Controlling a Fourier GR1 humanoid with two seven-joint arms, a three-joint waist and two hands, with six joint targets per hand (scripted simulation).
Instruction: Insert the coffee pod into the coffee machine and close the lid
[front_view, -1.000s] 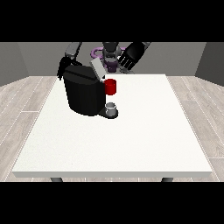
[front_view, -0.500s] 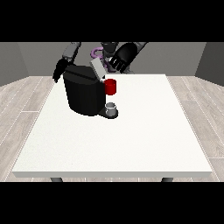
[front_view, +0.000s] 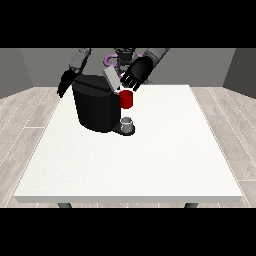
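Hand at view's right (front_view: 136, 73), fingers spread, bringing pod towards open coffee machine (front_view: 97, 104). Pod at its fingers, not yet inside; lid closing remains. Other hand (front_view: 64, 84) beside machine, fingers unclear.

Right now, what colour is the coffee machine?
Black, with a red part at its front; front view shows the coffee machine.

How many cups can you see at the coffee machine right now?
1: a small grey cup stands on the machine's base, below the red part of the coffee machine. Others may be hidden behind the machine.
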